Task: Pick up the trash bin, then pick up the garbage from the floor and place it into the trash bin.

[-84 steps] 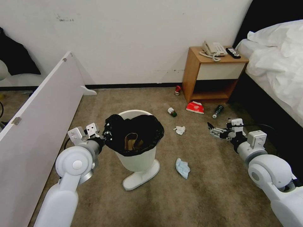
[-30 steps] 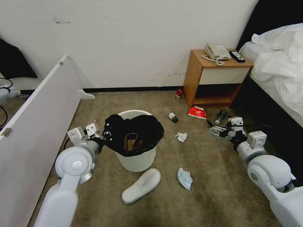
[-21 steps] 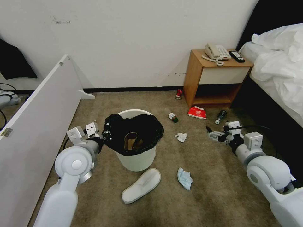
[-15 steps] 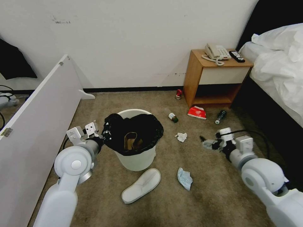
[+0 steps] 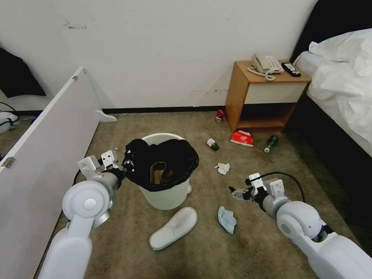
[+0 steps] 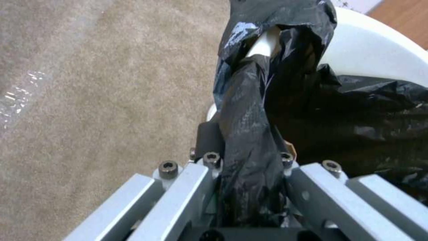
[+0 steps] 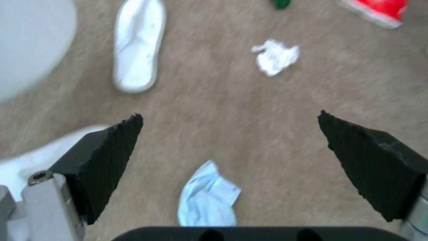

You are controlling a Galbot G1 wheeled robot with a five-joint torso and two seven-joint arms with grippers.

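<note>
A beige carpet (image 5: 255,248) is seen underfoot. Scattered on it are two slippers (image 5: 173,228), a blue wad (image 5: 226,219), a tissue (image 5: 222,168), two bottles (image 5: 211,144), a red packet (image 5: 242,138) and a can (image 5: 219,115). A nightstand (image 5: 263,97) stands on it by the wall.

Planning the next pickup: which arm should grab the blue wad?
Right. The right gripper hangs open just above the blue wad, which lies between its fingers in the wrist view. The left gripper is shut on the bin liner.
</note>
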